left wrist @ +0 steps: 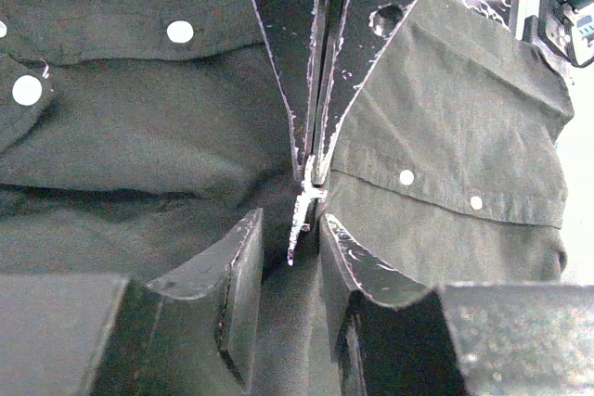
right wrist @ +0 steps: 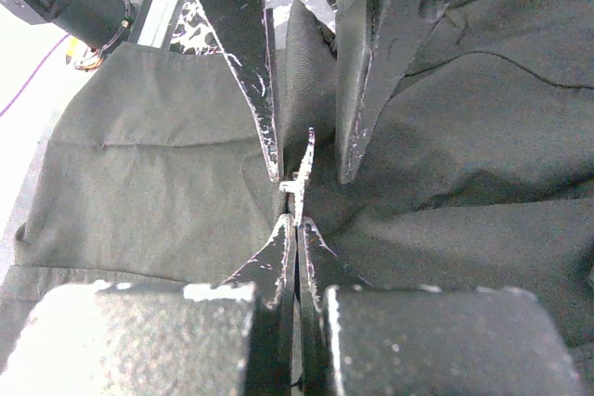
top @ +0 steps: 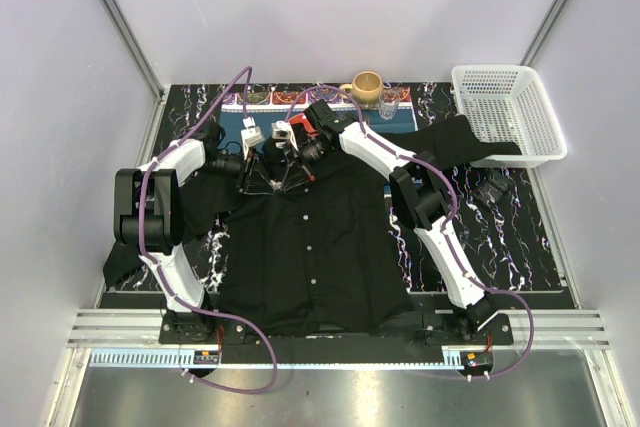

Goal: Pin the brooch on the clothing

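Observation:
The clothing (top: 310,257), a black button-up shirt with white buttons (left wrist: 180,31), lies spread flat on the table. Both grippers meet over its upper chest, just below the collar. My right gripper (right wrist: 296,222) is shut on the brooch (right wrist: 301,173), a thin silvery piece that sticks out edge-on from its tips. In the left wrist view the brooch (left wrist: 303,203) hangs from the right gripper (left wrist: 311,176) and reaches down between my left fingers. My left gripper (left wrist: 290,220) is open, one finger on each side of the brooch with a gap to both. Shirt fabric lies directly beneath.
A white plastic basket (top: 505,112) stands at the back right, with the end of one sleeve over its edge. A yellow mug (top: 367,85) and a glass (top: 390,100) stand at the back edge on a blue mat. A small dark object (top: 495,187) lies right of the shirt.

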Tool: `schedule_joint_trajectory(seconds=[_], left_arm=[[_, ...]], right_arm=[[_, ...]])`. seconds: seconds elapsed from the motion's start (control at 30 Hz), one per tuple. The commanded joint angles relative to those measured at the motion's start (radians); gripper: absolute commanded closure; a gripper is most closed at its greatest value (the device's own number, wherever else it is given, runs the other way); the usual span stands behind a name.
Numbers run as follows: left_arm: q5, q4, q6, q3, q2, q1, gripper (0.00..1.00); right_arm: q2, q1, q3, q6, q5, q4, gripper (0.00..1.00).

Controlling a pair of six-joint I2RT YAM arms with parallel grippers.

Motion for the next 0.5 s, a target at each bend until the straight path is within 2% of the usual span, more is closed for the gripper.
schedule_joint_trajectory(seconds=[0.0,0.47], left_arm=[[0.044,0.019,0.024,0.04,0.01,0.006,0.68],[0.041,0.019,0.012,0.054,0.017,0.006,0.75]], right_arm=[[-0.097,0.026,-0.002,-0.023,-0.027,-0.008,1.0],[-0.107,0.03,-0.01,-0.049,-0.011,-0.013,1.0]])
